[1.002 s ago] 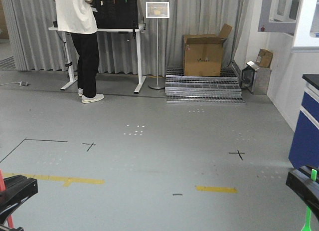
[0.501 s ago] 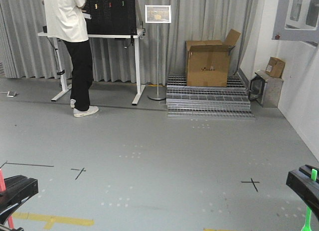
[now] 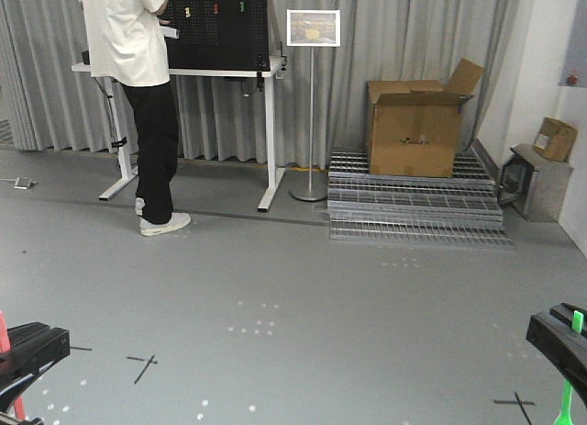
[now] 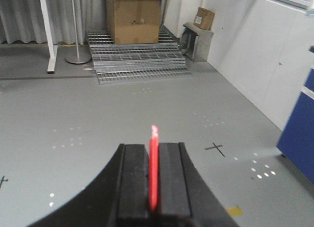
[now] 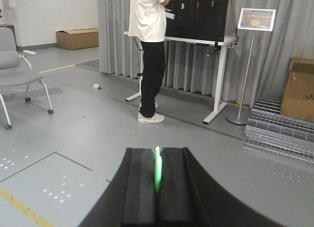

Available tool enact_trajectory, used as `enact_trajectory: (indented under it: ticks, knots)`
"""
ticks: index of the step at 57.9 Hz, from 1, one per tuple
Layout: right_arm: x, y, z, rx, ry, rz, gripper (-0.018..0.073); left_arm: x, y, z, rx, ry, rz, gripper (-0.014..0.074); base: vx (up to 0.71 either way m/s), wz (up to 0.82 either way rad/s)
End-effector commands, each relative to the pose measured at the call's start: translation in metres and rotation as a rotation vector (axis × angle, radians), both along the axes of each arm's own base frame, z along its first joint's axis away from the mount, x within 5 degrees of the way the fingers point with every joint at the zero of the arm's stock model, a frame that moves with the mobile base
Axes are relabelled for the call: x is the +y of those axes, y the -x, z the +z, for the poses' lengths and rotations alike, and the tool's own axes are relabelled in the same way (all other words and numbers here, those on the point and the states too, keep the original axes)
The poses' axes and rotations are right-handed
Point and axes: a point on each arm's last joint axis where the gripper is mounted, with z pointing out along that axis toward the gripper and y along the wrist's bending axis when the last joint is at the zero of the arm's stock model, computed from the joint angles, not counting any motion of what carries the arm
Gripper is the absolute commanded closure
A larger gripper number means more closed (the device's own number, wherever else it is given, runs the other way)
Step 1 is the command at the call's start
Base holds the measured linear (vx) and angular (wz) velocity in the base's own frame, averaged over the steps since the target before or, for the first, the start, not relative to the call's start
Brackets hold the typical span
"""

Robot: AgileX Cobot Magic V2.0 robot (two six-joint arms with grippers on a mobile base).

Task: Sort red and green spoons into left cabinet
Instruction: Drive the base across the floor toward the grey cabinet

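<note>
The red spoon (image 4: 154,138) stands edge-on between the black fingers of my left gripper (image 4: 153,146), which is shut on it. In the front view this gripper (image 3: 27,350) sits at the bottom left corner with the red spoon (image 3: 3,329) sticking up beside it. My right gripper (image 5: 157,151) is shut on the green spoon (image 5: 157,172). In the front view it (image 3: 556,339) is at the bottom right, the green spoon (image 3: 567,402) hanging below it. Both are held above bare grey floor. The left cabinet is out of view.
A person in a white shirt (image 3: 128,76) stands at a white desk (image 3: 266,122) with a black pegboard. A sign stand (image 3: 312,113), a cardboard box (image 3: 417,122) on stacked metal grates (image 3: 413,209), an office chair (image 5: 19,75) and a blue cabinet front (image 4: 299,136) surround the floor.
The whole scene has slid right and downward in the front view: the floor tape marks dropped out of frame and the blue cabinet left the right edge. Both grippers stay shut on their spoons.
</note>
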Motion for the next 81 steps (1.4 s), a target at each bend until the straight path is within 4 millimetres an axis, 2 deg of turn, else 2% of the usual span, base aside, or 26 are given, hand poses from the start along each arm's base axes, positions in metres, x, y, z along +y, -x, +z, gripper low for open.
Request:
enact_trajectory:
  ticks: [1,81]
  knots:
    - [0.0012,0.0017,0.0186,-0.112,-0.041,0.018,0.0561,0.0009,-0.0007,0.0185,-0.100,0.053,0.017,0.0596,0.60,0.10]
    - [0.0013,0.0015,0.0184,-0.110,-0.040,0.018,0.0561,0.0009,-0.0006,0.0182,-0.097,0.051,0.016,0.0596,0.58,-0.03]
